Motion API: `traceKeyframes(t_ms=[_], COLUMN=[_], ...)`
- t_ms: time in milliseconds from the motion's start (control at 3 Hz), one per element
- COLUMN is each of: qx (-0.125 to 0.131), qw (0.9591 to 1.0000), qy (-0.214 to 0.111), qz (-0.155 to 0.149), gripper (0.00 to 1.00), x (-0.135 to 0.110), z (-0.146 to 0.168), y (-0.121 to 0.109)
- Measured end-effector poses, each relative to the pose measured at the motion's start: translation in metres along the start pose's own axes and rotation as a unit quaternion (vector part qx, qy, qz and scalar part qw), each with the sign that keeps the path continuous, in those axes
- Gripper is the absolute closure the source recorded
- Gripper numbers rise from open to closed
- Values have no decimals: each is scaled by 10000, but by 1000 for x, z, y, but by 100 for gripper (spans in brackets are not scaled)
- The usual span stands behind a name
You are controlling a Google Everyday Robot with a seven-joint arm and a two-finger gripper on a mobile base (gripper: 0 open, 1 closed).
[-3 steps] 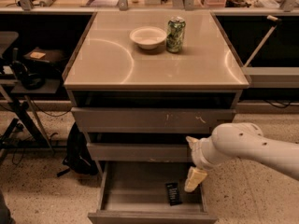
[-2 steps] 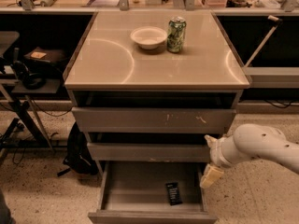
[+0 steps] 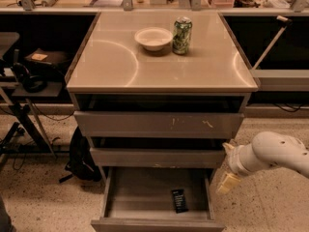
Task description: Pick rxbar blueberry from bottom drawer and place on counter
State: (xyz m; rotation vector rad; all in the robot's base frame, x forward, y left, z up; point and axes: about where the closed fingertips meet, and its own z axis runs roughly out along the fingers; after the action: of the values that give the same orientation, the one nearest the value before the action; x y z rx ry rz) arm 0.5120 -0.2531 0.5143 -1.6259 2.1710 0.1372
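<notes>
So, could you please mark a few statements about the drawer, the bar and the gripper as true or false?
1. The bottom drawer is pulled open. True.
2. The rxbar blueberry lies on the counter. False: it lies inside the bottom drawer, near its right front.
3. The gripper is outside the drawer, off its right side. True.
4. The green can stands left of the white bowl. False: it stands just right of the bowl.
5. The gripper is holding the bar. False: the bar lies in the drawer, apart from the gripper.
</notes>
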Motion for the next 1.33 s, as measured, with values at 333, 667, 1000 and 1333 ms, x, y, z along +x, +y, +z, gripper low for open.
traceKeyframes(t_ms=[333, 667, 1000, 1333], qx=[-297, -920, -1485, -1656], qw=[9991, 9909, 9765, 9695], qy=[-38, -141, -631, -819], qz=[312, 971, 1430, 1609], gripper=[0, 0, 0, 0], x=[31, 96, 131, 140], z=[30, 69, 108, 136], y=[6, 15, 32, 35])
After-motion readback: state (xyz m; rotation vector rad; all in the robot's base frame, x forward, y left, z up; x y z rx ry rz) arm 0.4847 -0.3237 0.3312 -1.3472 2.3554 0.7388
